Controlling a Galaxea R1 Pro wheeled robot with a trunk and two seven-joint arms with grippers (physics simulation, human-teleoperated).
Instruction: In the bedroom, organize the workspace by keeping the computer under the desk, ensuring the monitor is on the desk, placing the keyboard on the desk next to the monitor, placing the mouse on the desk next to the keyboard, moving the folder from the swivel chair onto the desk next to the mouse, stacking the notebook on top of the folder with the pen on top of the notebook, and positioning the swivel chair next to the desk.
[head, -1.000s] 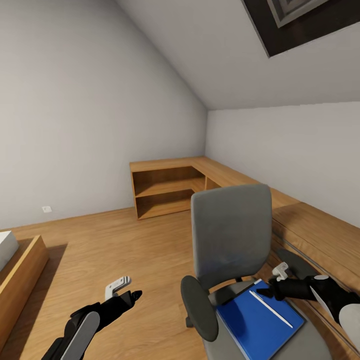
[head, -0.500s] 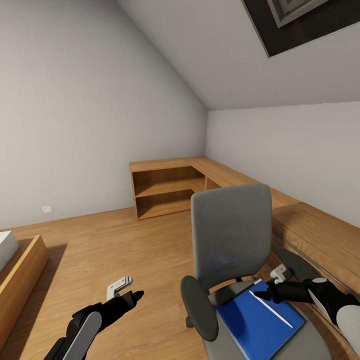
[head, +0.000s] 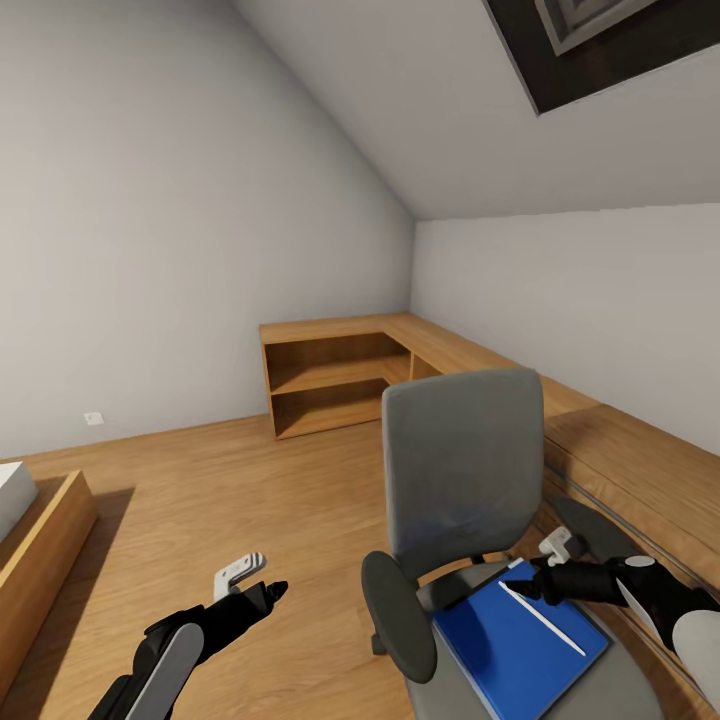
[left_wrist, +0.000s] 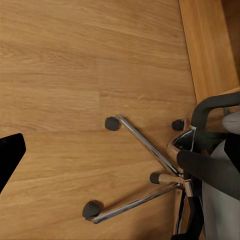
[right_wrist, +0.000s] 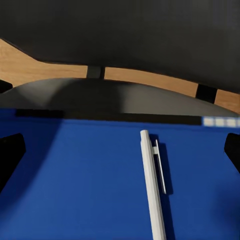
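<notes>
Right pincer: over the seat of the swivel chair. Notebook on that seat, under the pincer; pen on the notebook, just below the pincer. Tabletop behind the pincer. Left pincer: over the floor, chair to its right.

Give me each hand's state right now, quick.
Left hand: cannot tell, holding nothing.
Right hand: open, empty, above the pen.
</notes>
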